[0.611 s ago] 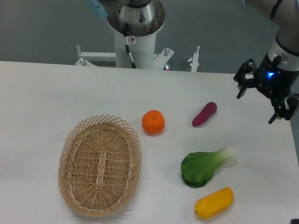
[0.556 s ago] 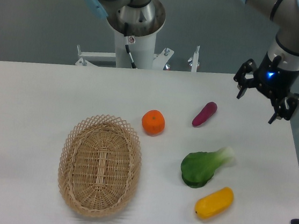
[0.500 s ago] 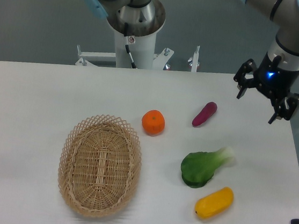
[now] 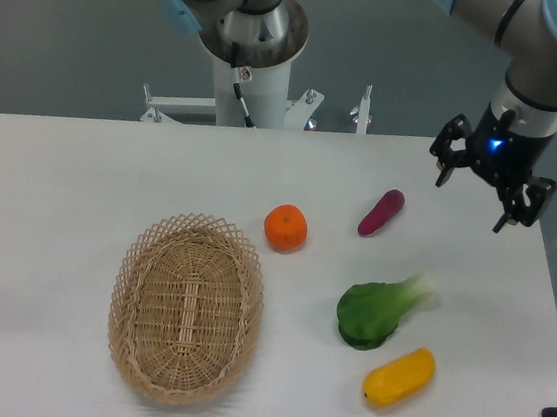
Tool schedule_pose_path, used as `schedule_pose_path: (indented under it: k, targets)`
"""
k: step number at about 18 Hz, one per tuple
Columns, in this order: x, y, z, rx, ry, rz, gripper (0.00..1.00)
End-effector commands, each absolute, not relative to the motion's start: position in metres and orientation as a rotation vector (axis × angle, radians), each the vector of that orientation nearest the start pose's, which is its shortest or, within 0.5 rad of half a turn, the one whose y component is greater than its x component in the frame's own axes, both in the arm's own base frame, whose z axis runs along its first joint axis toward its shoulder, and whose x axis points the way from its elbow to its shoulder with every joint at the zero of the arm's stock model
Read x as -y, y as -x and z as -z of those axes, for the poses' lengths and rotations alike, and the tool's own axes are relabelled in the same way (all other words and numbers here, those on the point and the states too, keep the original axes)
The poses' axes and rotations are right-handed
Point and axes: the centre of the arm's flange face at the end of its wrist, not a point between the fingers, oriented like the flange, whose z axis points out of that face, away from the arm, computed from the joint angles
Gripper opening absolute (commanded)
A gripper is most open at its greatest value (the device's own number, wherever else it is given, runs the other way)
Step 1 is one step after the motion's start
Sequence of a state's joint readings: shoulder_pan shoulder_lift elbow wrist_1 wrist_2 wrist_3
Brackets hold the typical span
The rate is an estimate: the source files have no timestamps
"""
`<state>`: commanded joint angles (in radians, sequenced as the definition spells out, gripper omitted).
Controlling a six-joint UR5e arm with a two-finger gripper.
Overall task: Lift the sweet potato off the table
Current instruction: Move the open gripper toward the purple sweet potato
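While the sweet potato point(image 4: 381, 212) lies untouched, the gripper point(image 4: 472, 196) is held wide open, empty, right of it; approach pending.

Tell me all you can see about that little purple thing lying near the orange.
The sweet potato is a small, slim magenta-purple tuber with tapered ends and smooth-looking, matte skin. It lies flat on the white table, slanted so its upper end points up and right. Nothing touches it: the orange sits apart to its lower left, the leafy green vegetable below, and the open claw hangs off to its right.
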<state>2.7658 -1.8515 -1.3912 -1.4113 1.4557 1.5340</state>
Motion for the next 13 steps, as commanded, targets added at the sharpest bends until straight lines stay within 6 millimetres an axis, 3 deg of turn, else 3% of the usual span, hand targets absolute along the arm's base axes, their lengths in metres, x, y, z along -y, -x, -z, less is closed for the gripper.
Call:
schedule_pose_path:
  k: [6,11,13]
  targets:
    - [-0.361,0.512,-0.424,-0.510,2.984,-0.031,1.00]
    - [-0.356,0.499,-0.386,-0.513,2.990,0.016,1.00]
    - [-0.352,0.494,-0.361,-0.529,2.999,-0.014,1.00]
